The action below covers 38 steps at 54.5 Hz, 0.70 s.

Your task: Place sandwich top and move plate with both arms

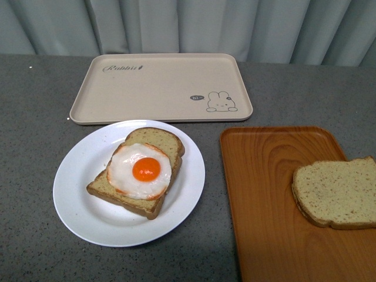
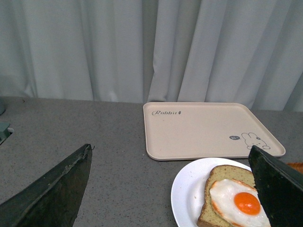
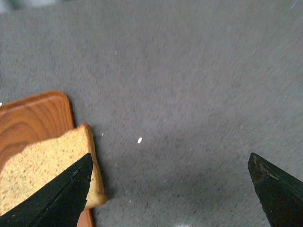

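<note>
The sandwich top, a plain speckled bread slice, lies on the orange wood-grain tray at the right edge of the front view. The white plate sits left of it and holds a bread slice with a fried egg. Neither arm shows in the front view. My left gripper is open above the table, with the plate and egg slice between its fingers. My right gripper is open over bare table, one finger over the edge of the sandwich top.
A beige rabbit-print tray lies behind the plate, near the grey curtain. The table is grey and speckled. The orange tray's corner shows in the right wrist view.
</note>
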Each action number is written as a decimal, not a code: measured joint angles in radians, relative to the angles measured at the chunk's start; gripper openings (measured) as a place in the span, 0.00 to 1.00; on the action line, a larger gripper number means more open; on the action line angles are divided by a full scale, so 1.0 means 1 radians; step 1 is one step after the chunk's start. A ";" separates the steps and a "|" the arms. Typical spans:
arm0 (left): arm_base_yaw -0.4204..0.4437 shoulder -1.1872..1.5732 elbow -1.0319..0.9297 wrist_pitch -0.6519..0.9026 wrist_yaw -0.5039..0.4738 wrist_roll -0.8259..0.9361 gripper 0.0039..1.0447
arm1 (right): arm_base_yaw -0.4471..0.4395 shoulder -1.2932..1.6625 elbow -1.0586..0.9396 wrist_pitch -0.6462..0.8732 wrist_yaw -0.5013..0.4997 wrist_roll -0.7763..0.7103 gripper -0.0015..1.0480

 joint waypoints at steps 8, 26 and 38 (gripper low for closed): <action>0.000 0.000 0.000 0.000 0.000 0.000 0.94 | 0.008 0.181 0.106 -0.083 -0.087 0.040 0.91; 0.000 0.000 0.000 0.000 0.000 0.000 0.94 | 0.134 0.383 0.191 -0.083 -0.206 0.060 0.91; 0.000 0.000 0.000 0.000 0.000 0.000 0.94 | 0.198 0.475 0.217 -0.040 -0.209 0.087 0.91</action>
